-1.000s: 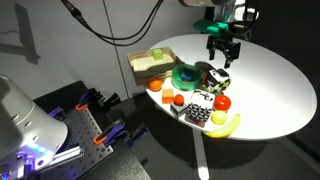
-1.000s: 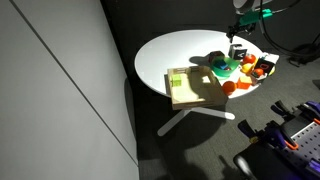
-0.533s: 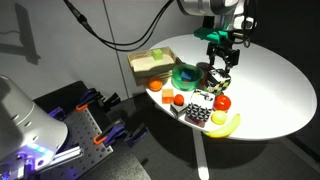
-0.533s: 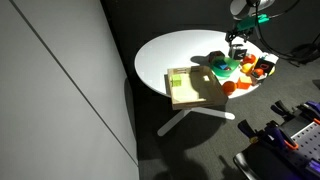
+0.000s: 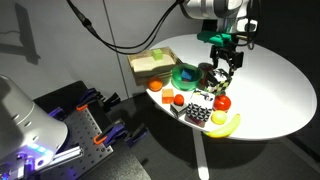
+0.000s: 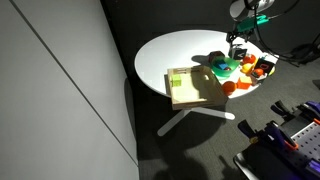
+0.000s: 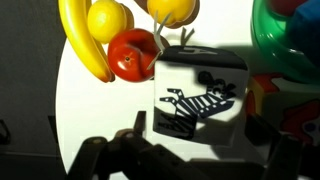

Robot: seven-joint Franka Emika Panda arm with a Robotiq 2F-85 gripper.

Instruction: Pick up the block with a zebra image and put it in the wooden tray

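Observation:
The block with a zebra image is a white cube with a black striped zebra on its top face. It sits on the table between a tomato and the green bowl. My gripper is open just above it, with one dark finger on each side and not touching it. In both exterior views the gripper hangs low over the cluster of objects, and the block shows just under it. The wooden tray lies beyond the bowl and holds a light-green cube.
A green bowl, a tomato, a banana, lemons and an orange-red cube crowd round the block. A black-and-white dotted piece lies near the table's edge.
My gripper has moved down and slightly sideways towards the zebra block. Its fingers stay open. The objects have not moved.

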